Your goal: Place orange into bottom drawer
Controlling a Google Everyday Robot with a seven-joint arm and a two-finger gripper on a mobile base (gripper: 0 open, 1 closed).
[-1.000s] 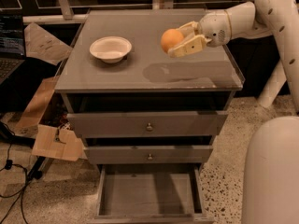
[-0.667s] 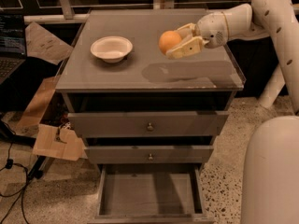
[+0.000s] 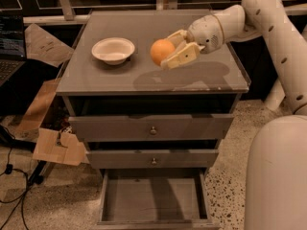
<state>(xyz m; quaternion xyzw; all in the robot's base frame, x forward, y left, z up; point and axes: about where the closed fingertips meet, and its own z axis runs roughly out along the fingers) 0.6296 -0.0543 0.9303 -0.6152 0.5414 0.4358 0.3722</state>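
Observation:
The orange (image 3: pixel 161 51) is a small round fruit held between the cream fingers (image 3: pixel 181 56) of my gripper (image 3: pixel 170 49), above the middle of the grey cabinet top (image 3: pixel 115 78). The gripper is shut on the orange and reaches in from the right on the white arm (image 3: pixel 225 25). The bottom drawer (image 3: pixel 153 198) is pulled open at the foot of the cabinet, a shallow grey tray with nothing in it. It lies well below and in front of the gripper.
A white bowl (image 3: pixel 113 50) sits on the cabinet top left of the orange. Two shut grey drawers with round knobs (image 3: pixel 152 130) lie above the open one. Cardboard pieces (image 3: pixel 56 145) and cables lie on the floor at the left. The robot's white body (image 3: pixel 276 176) fills the lower right.
The gripper has carried the orange a little to the left and toward the front of the cabinet top. The drawers and bowl have not moved.

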